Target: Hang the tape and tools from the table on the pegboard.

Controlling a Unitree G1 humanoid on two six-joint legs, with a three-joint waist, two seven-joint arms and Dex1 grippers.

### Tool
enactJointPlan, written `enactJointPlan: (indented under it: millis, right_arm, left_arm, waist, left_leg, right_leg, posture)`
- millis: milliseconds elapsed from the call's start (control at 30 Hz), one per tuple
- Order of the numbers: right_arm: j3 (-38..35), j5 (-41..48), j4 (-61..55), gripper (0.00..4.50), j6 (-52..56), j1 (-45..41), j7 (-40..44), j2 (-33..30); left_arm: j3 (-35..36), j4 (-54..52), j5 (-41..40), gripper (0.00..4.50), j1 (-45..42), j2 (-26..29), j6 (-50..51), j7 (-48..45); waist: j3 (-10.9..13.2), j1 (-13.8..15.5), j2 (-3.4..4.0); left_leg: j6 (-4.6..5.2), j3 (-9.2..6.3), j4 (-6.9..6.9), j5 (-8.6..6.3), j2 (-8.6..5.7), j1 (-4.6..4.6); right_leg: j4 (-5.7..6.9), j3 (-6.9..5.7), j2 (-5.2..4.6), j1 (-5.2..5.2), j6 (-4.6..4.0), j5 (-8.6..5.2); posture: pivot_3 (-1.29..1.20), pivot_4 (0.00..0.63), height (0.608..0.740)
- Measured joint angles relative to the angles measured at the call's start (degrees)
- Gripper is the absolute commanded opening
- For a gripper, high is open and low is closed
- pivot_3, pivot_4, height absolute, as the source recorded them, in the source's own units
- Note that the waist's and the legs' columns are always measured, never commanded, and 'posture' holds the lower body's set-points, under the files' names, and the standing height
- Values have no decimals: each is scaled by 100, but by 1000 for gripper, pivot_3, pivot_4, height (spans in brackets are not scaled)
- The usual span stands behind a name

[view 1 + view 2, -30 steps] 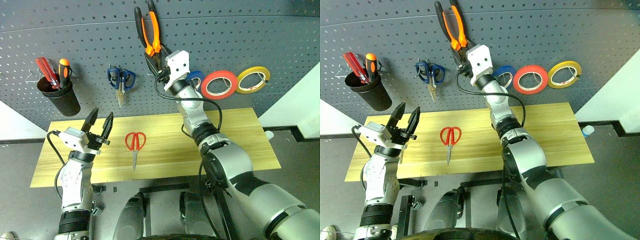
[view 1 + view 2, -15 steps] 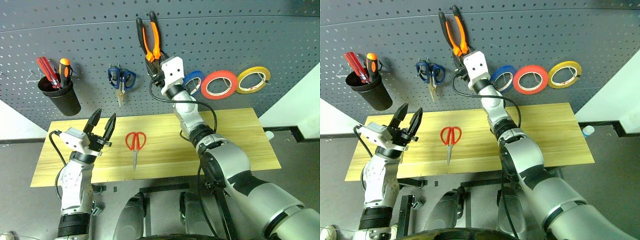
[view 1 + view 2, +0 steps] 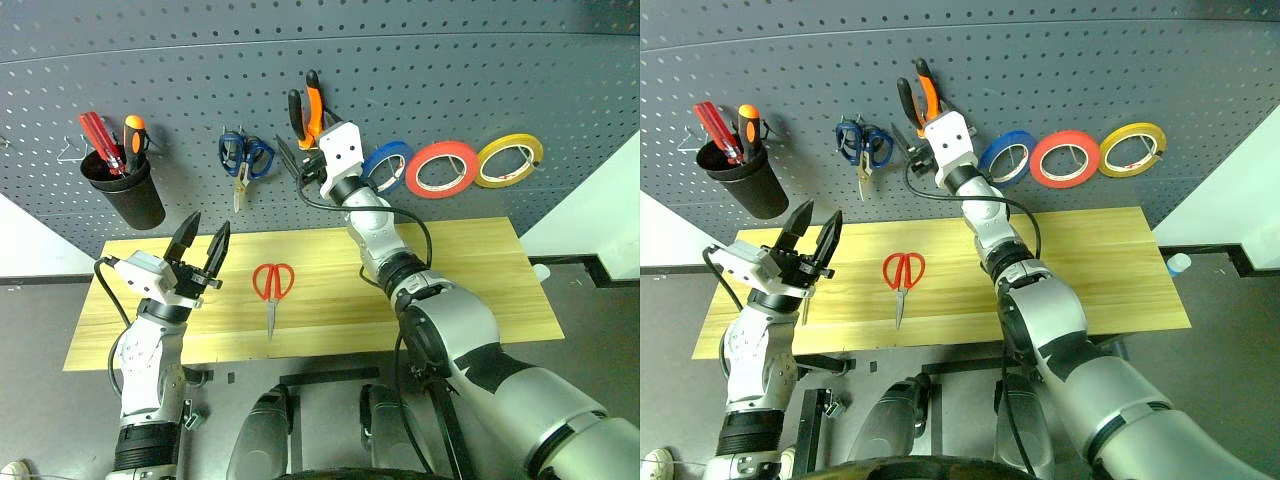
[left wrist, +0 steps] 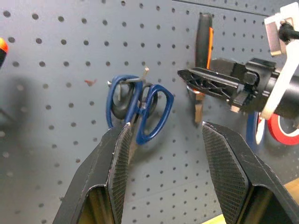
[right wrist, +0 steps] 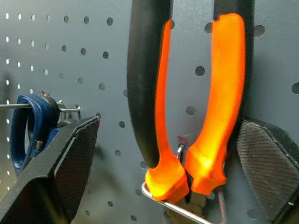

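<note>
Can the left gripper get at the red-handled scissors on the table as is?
Probably yes. The left gripper hovers open above the light wooden table, and the red-handled steel scissors lie flat beside it with bare tabletop around them.

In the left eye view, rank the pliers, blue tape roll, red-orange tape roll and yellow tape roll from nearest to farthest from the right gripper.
From the right gripper:
1. Pliers, right at its open fingers, on the pegboard.
2. Blue tape roll, just right of the wrist.
3. Red-orange tape roll, further right.
4. Yellow tape roll, far right.
</note>
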Motion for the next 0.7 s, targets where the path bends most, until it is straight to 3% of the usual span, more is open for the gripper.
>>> enactJointPlan:
  millis: [233,367,467,600,700]
  right_arm:
    - [197,-148,-1029,4491,-808,706,137,-445]
    - [389,18,-2429,4491,-722,1600,636,-780]
    - [641,415,-3917,4491,-117,2390,1297,-1122]
    - [1071,1021,-5990,4491,1125,3489,2301,-1904]
    - [1176,1408,-7139,4500,2191,4338,2943,-2728]
  left_arm:
    - [-13,-4,-28,2541,93,145,178,-177]
    - [-18,-79,-140,2541,439,459,526,-372]
    - [5,-192,-124,2541,601,706,965,-328]
    - [-51,-436,29,2541,729,1013,2283,210]
    - [-298,-687,550,3120,848,1030,3510,1033]
  waist:
    - [-2,-40,-2]
    - [-3,-41,-3]
    - [-3,-29,-3]
    - [-3,-11,-3]
    - [-3,5,-4]
  left_leg:
    - [0,3,-7,0,0,0]
    - [0,4,-9,0,1,1]
    - [0,4,-2,0,1,1]
    - [0,3,13,-1,2,3]
    - [-1,5,23,-1,1,2]
  right_leg:
    - [-3,2,0,-1,2,0]
    - [-3,4,1,-2,2,0]
    - [-2,4,0,2,3,0]
    - [-4,4,0,14,17,-12]
    - [-11,3,-3,20,8,-25]
  posture:
    - [7,153,740]
    - [-6,152,740]
    - [-13,156,740]
    - [-24,164,740]
    - [-31,170,740]
